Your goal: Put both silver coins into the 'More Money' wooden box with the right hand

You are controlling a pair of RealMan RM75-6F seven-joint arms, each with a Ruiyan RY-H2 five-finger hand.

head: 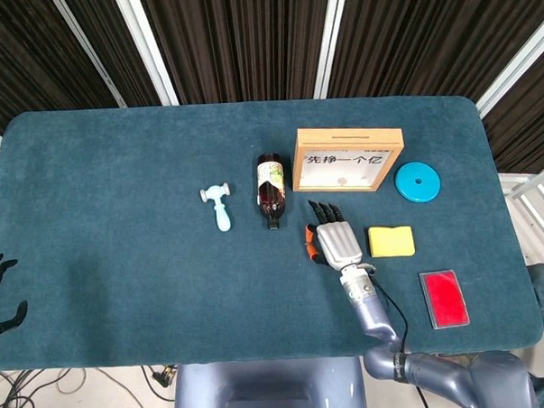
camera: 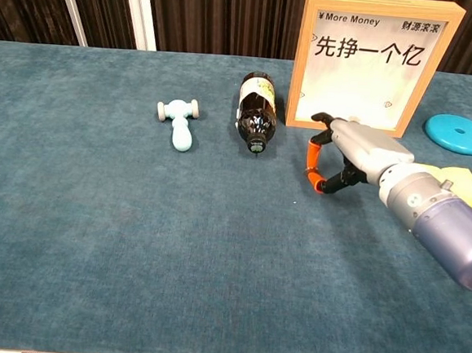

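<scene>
The 'More Money' wooden box (head: 348, 158) (camera: 367, 61) stands upright at the back of the table, right of centre. My right hand (head: 335, 240) (camera: 354, 150) hovers low just in front of it, palm down. Its fingers stretch toward the box and its orange thumb is spread to the left, and I see nothing held. I can make out no silver coin in either view; the table under the hand is hidden. My left hand (head: 0, 294) hangs off the table's near left edge with its fingers apart, empty.
A brown bottle (head: 270, 190) (camera: 257, 109) lies left of the box, and a light-blue toy hammer (head: 219, 206) (camera: 177, 121) lies further left. A blue disc (head: 417, 181) (camera: 458, 133), a yellow sponge (head: 391, 240) and a red card (head: 443, 298) lie to the right.
</scene>
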